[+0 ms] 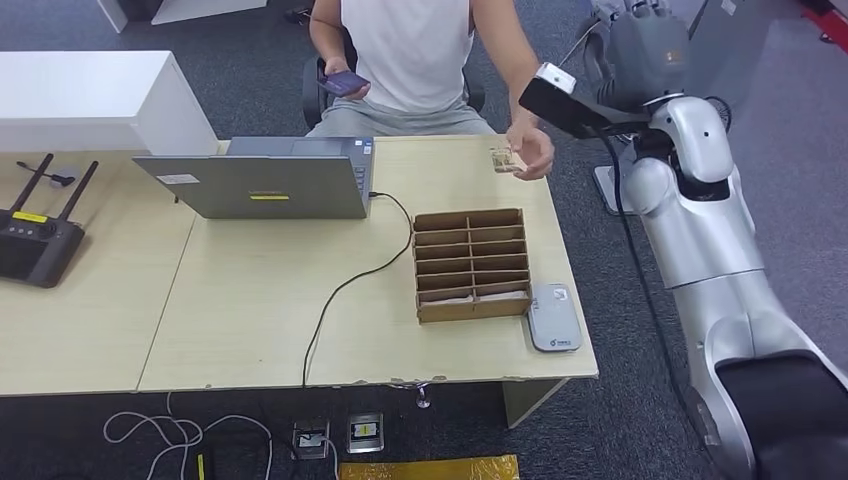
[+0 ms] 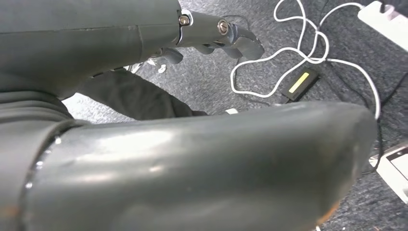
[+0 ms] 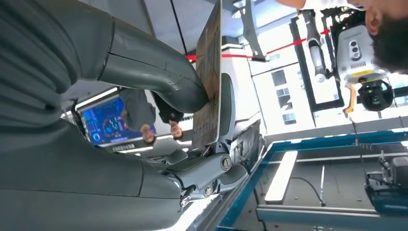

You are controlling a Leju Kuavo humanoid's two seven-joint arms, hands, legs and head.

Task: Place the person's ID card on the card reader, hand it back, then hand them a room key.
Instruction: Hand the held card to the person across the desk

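My right hand (image 1: 643, 42) is raised high beyond the table's far right corner. In the right wrist view my right hand (image 3: 192, 130) pinches a thin brownish card (image 3: 208, 72) between thumb and fingers; I cannot tell which card it is. A seated person holds a small card (image 1: 505, 160) over the table's far right edge and a phone (image 1: 343, 82) in the other hand. The grey card reader (image 1: 553, 316) lies at the near right of the table, beside a cardboard slotted box (image 1: 470, 264). My left hand (image 2: 211, 31) hangs over the floor, fingers apart, holding nothing.
A grey laptop (image 1: 265, 182) sits at the back middle of the table (image 1: 250, 330), its black cable (image 1: 345, 285) running to the front edge. A black router (image 1: 35, 240) stands at the left. White cables (image 2: 308, 43) and power strips lie on the floor.
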